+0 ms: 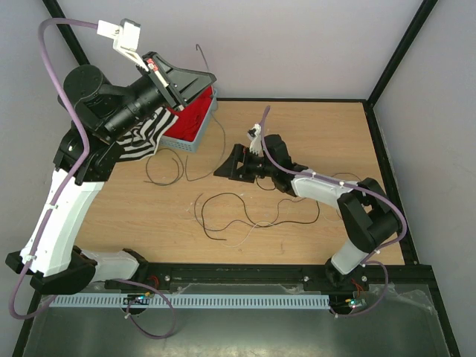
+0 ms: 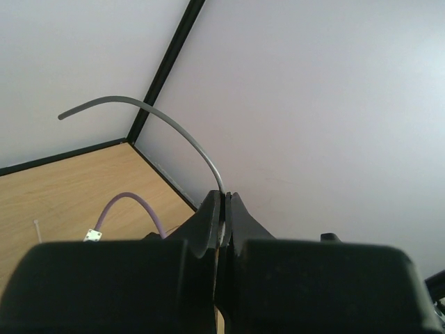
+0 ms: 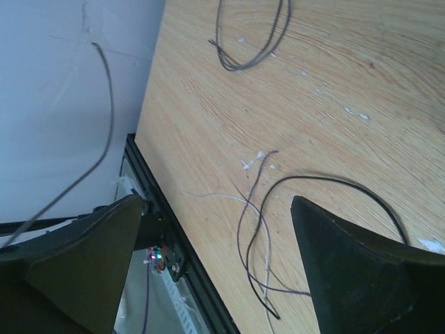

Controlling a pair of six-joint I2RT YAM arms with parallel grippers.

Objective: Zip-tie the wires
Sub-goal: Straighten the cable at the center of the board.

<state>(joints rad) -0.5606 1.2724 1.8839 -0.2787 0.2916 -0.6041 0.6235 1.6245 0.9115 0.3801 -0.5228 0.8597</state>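
Where the top view looks down, a pale wooden table [image 1: 327, 134] forms the floor of a booth with plain whitish walls [image 1: 297, 44] and black frame posts [image 1: 398, 52] at its corners. A black rail [image 1: 245, 279] and a white slotted duct [image 1: 223, 301] run along the near edge. Small white flecks dot the wood in the right wrist view. The wires [image 1: 223, 212] lie loose on the table's middle and near-left part, thin black loops with a few pale strands, and none is bundled. The right gripper [image 1: 227, 167] is low over the table just beyond them with its jaws wide apart and nothing between them; its own camera shows wires [image 3: 257, 229] on the wood between its fingers. The left gripper [image 1: 197, 78] is raised high at the far left, its jaws [image 2: 224, 198] pinched on a grey strand [image 2: 174, 129] that arcs up against the wall. Wire or tie, cannot tell. A grey bin [image 1: 190, 123] with red cloth in it sits at the far left, half covered by the left arm. A black-and-white striped cloth [image 1: 149, 134] shows beside it, its edges cut off by the arm. A lilac cable [image 1: 56, 59] loops off the left arm.
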